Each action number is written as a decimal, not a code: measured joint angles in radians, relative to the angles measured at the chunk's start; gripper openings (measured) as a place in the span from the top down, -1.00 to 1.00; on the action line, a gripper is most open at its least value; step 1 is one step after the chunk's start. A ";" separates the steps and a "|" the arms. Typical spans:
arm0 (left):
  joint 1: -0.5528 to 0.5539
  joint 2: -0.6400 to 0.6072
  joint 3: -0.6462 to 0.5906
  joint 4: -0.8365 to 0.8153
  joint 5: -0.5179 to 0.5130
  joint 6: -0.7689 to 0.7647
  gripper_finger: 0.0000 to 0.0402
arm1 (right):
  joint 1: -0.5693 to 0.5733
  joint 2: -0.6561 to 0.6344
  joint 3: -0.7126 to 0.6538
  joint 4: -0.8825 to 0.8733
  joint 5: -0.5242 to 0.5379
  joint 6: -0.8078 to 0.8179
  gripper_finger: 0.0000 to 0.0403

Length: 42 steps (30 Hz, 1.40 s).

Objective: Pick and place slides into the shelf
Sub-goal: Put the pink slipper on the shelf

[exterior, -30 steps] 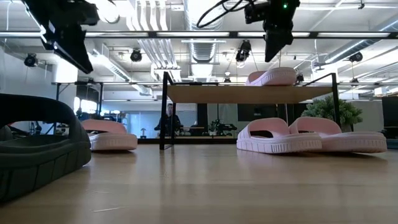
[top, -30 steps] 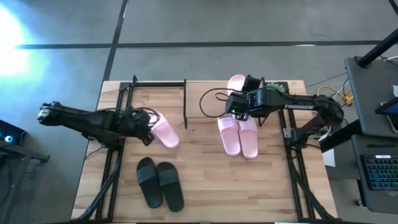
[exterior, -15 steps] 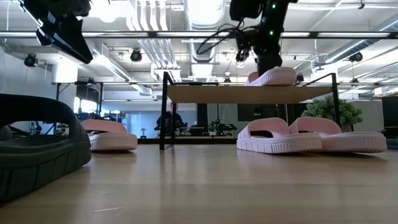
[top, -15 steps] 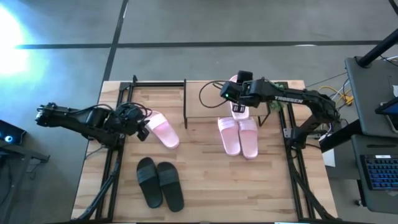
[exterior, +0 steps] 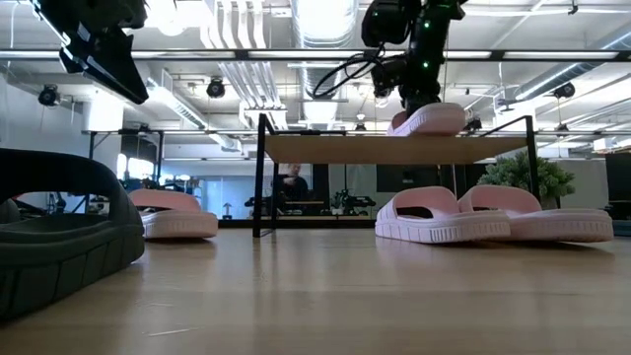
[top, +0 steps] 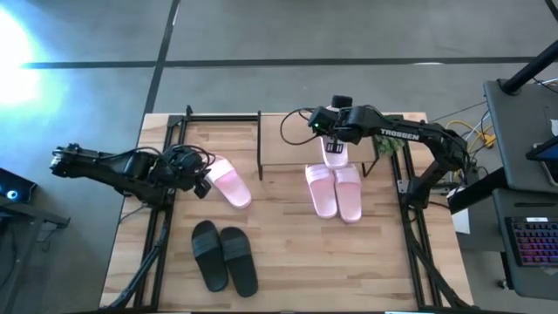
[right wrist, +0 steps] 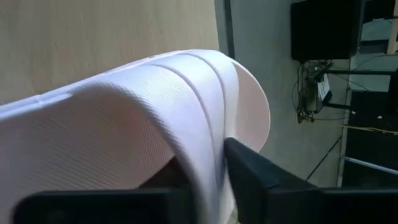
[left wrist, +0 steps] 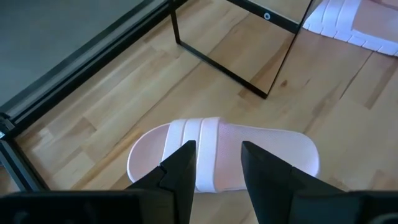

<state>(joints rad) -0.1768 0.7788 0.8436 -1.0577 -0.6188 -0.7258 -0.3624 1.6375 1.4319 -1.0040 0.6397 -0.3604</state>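
while on shelf (top: 288, 144), r gripper (top: 335, 150) round slide (top: 334, 153)

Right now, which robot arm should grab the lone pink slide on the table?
Left. Its open pincer hovers right over that lone pink slide, while the right pincer is busy at the slide on the shelf.

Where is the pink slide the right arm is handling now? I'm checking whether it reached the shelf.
The pink slide lies on the shelf top board, toward its right end, directly above the pink pair on the table; the right gripper is at its strap.
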 joint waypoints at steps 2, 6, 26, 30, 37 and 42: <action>0.000 -0.001 0.000 0.001 0.000 -0.001 0.43 | 0.006 0.000 0.000 0.009 0.001 0.022 0.89; 0.000 0.000 0.000 0.001 0.000 -0.002 0.43 | 0.026 0.000 0.000 0.045 0.048 0.090 0.93; 0.000 0.058 0.000 0.047 0.002 -0.002 0.43 | 0.113 0.024 0.001 0.242 0.118 0.191 0.93; 0.000 0.078 0.000 0.054 0.002 -0.002 0.43 | 0.115 0.077 0.000 0.248 0.124 0.132 0.93; 0.000 0.100 0.000 0.053 0.001 -0.002 0.43 | 0.131 0.119 0.005 0.292 0.129 0.046 0.93; 0.000 0.103 0.000 0.053 0.001 -0.002 0.43 | 0.131 0.100 0.005 0.276 0.110 0.046 0.74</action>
<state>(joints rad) -0.1768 0.8822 0.8440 -1.0046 -0.6174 -0.7280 -0.2317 1.7374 1.4372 -0.7281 0.7494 -0.3143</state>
